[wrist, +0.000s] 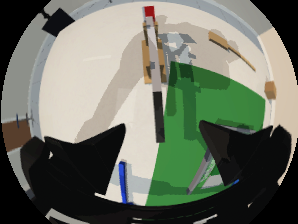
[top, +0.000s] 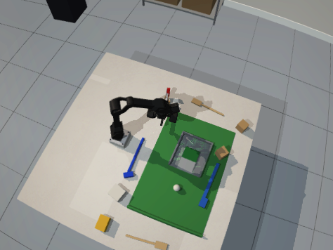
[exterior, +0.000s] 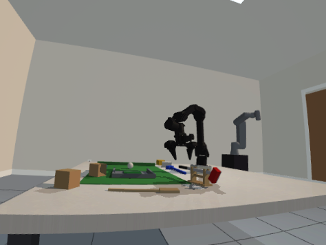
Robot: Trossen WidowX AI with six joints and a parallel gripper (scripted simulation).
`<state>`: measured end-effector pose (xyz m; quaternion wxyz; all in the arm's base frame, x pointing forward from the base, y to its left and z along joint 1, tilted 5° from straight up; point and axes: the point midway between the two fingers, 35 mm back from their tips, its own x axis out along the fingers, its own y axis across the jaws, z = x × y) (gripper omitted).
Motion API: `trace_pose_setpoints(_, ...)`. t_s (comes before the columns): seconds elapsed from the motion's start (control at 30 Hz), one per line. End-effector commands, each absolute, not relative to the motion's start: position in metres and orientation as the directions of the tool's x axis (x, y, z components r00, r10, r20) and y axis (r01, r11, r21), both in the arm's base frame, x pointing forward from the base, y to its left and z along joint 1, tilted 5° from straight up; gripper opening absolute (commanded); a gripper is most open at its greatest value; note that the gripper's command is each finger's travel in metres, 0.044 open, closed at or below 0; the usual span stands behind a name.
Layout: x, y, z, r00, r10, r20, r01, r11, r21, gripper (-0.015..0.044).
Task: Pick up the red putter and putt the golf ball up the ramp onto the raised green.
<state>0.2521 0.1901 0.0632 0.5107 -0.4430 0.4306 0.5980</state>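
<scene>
The red putter (top: 168,90) (exterior: 214,175) (wrist: 155,75) rests on a small wooden stand (exterior: 205,177) (wrist: 146,60), its red head at the far end and its dark grip toward me in the wrist view. My gripper (top: 167,123) (exterior: 182,159) (wrist: 163,126) is open and empty, above the table; the putter's grip end shows between the fingertips in the wrist view, with no contact seen. The white golf ball (top: 176,187) (exterior: 130,165) lies on the green mat (top: 158,196) (exterior: 98,179). The raised green (top: 191,153) and pale ramp (top: 187,164) sit inside a grey-walled frame (top: 213,149) (exterior: 134,175).
Blue putters (top: 136,156) (top: 210,186) lie left of the mat and on its right side. Wooden putters (top: 211,107) (top: 145,241) lie behind and in front. Brown blocks (top: 242,126) (top: 222,152) stand right; a pale block (top: 117,192) and yellow block (top: 102,222) stand front left.
</scene>
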Motion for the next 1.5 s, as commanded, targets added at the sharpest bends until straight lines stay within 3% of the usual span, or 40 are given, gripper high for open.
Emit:
trace_pose_setpoints(0.0,0.249,0.193,0.061,-0.081,0.220,-0.972,-0.988,-0.146,0.050,0.0440)
trace_pose_setpoints(1.47,0.245,0.190,-0.010,-0.082,0.219,-0.972,-0.988,-0.146,0.050,0.0440)
